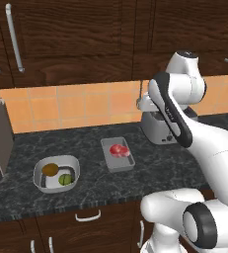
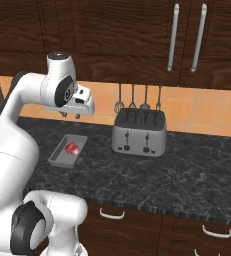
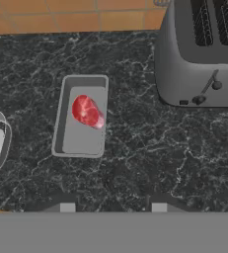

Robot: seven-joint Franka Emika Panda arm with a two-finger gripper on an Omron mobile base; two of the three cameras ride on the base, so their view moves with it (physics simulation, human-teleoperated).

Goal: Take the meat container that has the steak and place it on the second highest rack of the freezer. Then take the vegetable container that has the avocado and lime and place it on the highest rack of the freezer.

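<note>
While my arm hangs above the dark marbled worktop [image 1: 150, 170], I see the gripper [image 2: 70, 115] held high, well clear of everything below. Its jaws stand partly apart with nothing between them, their two tips rising at six o'clock in the hand view. Below them lies the meat container [image 3: 81, 116], a shallow grey tray flat on the worktop, just left of centre in that view. The steak [image 3: 88, 111], a small red-pink slab, rests in the tray's far half. At three o'clock from the tray stands a silver toaster [image 2: 139, 132], near it but not touching. At nine o'clock sits a white rounded bowl [image 1: 56, 173], apart from the tray, holding the brownish avocado [image 1: 50, 169] and the green lime [image 1: 64, 179] side by side.
</note>
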